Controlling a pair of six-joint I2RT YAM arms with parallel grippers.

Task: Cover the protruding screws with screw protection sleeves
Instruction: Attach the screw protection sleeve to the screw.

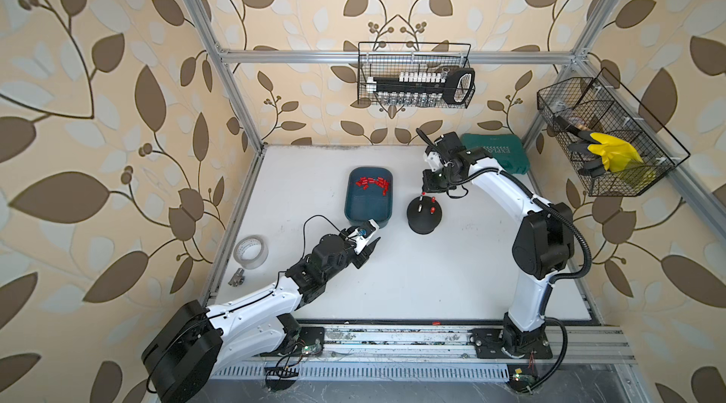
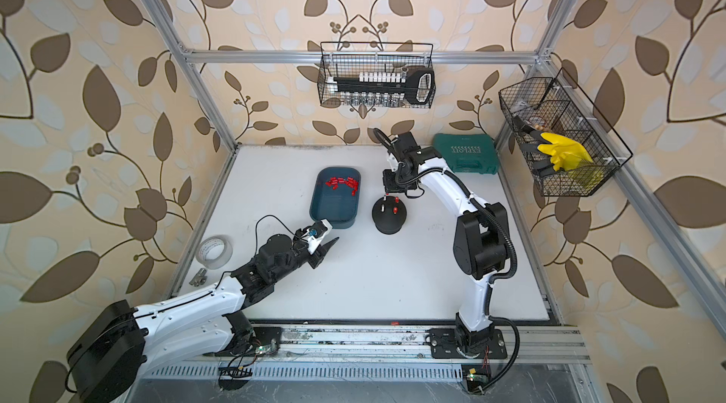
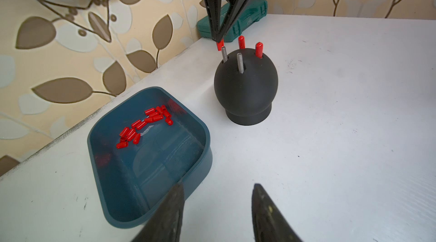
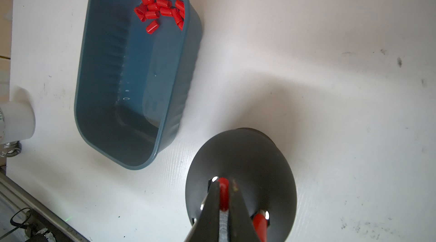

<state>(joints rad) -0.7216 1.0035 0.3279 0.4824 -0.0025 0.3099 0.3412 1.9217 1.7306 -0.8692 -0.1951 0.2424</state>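
Green plastic is carrying the only legible print: the case (image 2: 465,159) at the far right corner of the table (image 1: 393,287) is showing EXPLOIT in pale letters (upside down in both top views); the tape roll (image 1: 250,251) is bearing marks too small to read. The right arm is rising from the near rail, bending at a high elbow and dropping its wrist, so the right gripper (image 3: 217,38) is pointing down over the black dome (image 3: 245,92); its forearm is hiding part of the case in a top view; its jaws are pinching a red sleeve (image 3: 220,45), nearly closed on it; that sleeve is hanging tilted at the tip of a bare screw, touching or just short, I cannot tell which. Four screws (image 3: 240,62) are standing in the dome; two are wearing red sleeves, two are standing bare. The left arm is lying low, stretched across the table; the left gripper (image 3: 218,189) is sitting about half open, holding nothing, aiming at the near corner of the blue tray (image 3: 208,156); loose sleeves (image 3: 146,125) are lying at the tray's far end; the tray is sitting just left of the dome. A pipe fitting (image 1: 236,277) is lying near the tape roll; a stray sleeve (image 1: 435,323) is lying at the table's near edge; a yellow glove (image 1: 613,149) is sitting in a wire basket (image 1: 628,185) on the right wall.
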